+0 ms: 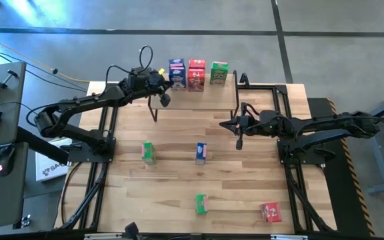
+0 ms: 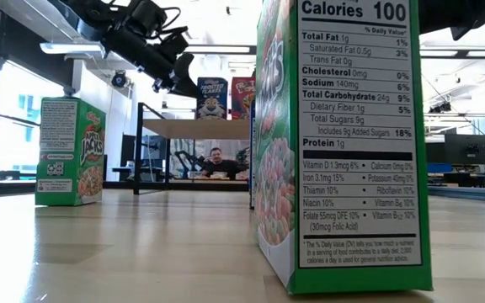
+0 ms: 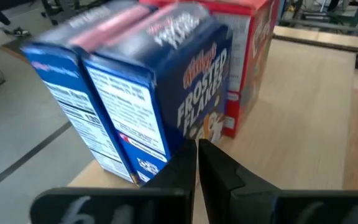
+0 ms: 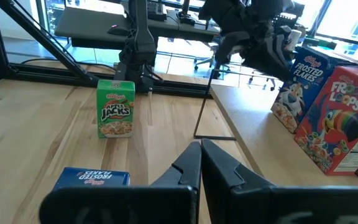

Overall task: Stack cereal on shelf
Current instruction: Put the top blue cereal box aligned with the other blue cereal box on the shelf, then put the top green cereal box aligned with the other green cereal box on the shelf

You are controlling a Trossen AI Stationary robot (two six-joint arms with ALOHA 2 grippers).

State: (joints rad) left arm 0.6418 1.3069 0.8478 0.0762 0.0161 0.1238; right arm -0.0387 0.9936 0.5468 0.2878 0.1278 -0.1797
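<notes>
The shelf (image 1: 195, 99) stands at the table's far edge. Along its far side stand blue (image 1: 177, 72), red (image 1: 197, 75) and green (image 1: 219, 73) cereal boxes. The left wrist view shows two blue boxes (image 3: 142, 93) side by side, with a red one (image 3: 247, 56) behind. My left gripper (image 1: 165, 100) (image 3: 196, 149) is shut over the shelf's left near part, just short of the blue boxes and touching nothing. My right gripper (image 1: 239, 137) (image 4: 199, 149) is shut above the table, near the shelf's right legs. Two green boxes (image 1: 149, 152) (image 1: 201, 203), a blue one (image 1: 201, 153) and a red one (image 1: 270, 212) stand on the tabletop.
In the low view a green box (image 2: 343, 143) fills the near foreground and another (image 2: 70, 151) stands to the left. A person (image 2: 217, 160) sits in the room behind the shelf (image 2: 196, 128). Black frame rails (image 1: 105, 133) run along both sides of the table.
</notes>
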